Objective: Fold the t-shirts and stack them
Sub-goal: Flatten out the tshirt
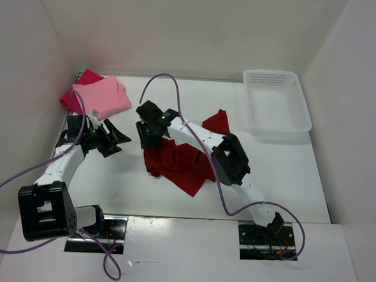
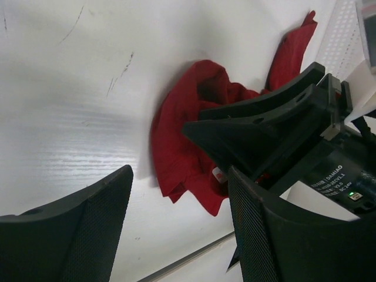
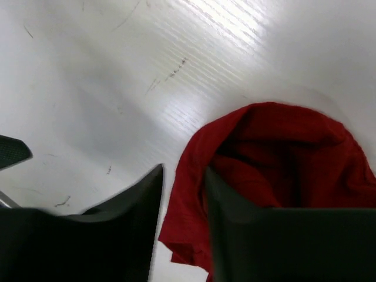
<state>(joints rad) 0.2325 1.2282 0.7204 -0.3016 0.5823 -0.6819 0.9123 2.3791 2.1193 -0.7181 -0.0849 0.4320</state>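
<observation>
The dark red t-shirt [image 1: 181, 167] is found crumpled in a loose heap at the centre of the table [image 1: 288, 179], with one sleeve or corner thrown out toward 1 o'clock. It is judged to be light, limp and unbreakable: no shape will be kept when it is lifted, and layers are likely to be dragged along together. It is best taken by a single outer edge, a hem corner or a shoulder seam rather than the bunched middle, so that it can be drawn flat. The right fingers [image 3: 282, 247] are set at the heap's 10 o'clock edge with only a narrow gap between them. Cloth is seen at that gap, but whether a fold is pinched cannot be told. The left fingers [image 2: 70, 235] are spread wide with nothing between them, just beside the heap at its 9 o'clock. The pale pink t-shirt [image 1: 104, 94] is laid folded on the crimson-pink t-shirt [image 1: 88, 77] at the table's 10 o'clock. A white basket [image 1: 272, 74] is kept well apart at 2 o'clock. The right arm [image 1: 201, 138] is stretched over the heap's upper part, so that side is blocked, and a purple cable [image 1: 169, 77] is looped above it.
</observation>
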